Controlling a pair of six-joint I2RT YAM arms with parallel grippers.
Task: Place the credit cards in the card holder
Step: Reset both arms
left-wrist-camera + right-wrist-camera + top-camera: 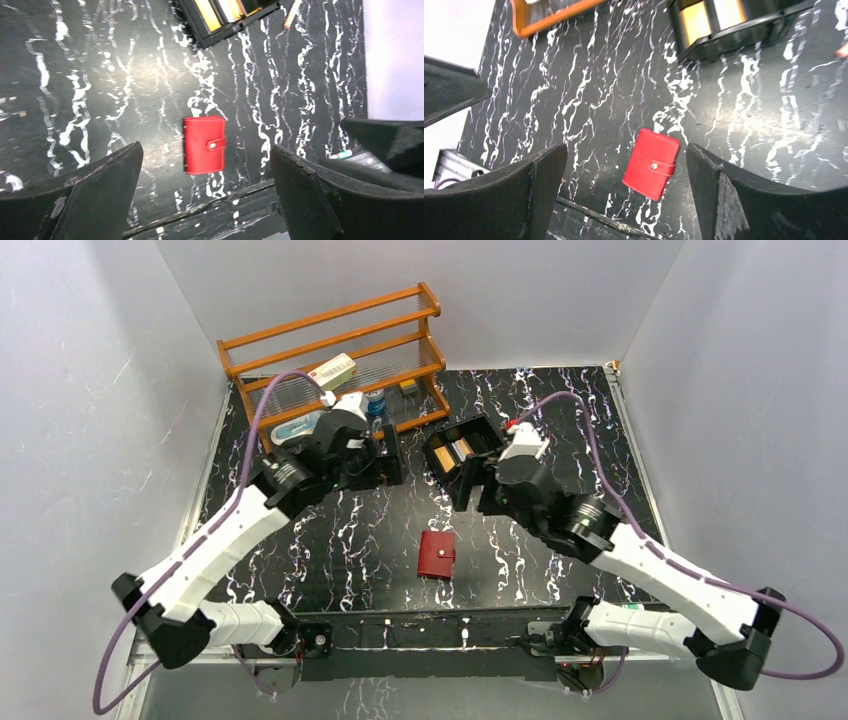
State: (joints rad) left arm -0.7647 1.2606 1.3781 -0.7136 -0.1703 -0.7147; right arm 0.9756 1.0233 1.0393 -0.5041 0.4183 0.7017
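Hovering empty, left fingers (pixel 95 195) and right fingers (pixel 744 200) both spread wide.
Closed card holder (pixel 436 554) lies on the table (pixel 330 540) nearer than both, long axis near-far, closer to the right fingers; credit cards (pixel 458 451) sit in the far tray (pixel 437 462).

Around the card holder (pixel 436 554): bare marbled table (pixel 350 540) on all sides, so I can drop straight onto it.
12 o'clock of it: black tray (pixel 462 452), well apart, with raised walls.
11 o'clock: wooden rack (pixel 335 340) at the far edge, beyond my left gripper (pixel 392 455).
Between my grippers: an open lane; my right gripper (pixel 466 485) hangs just beside the tray.
6 o'clock: base rail (pixel 430 625), near the holder.
3 and 9 o'clock: side walls (pixel 100 390), well apart.
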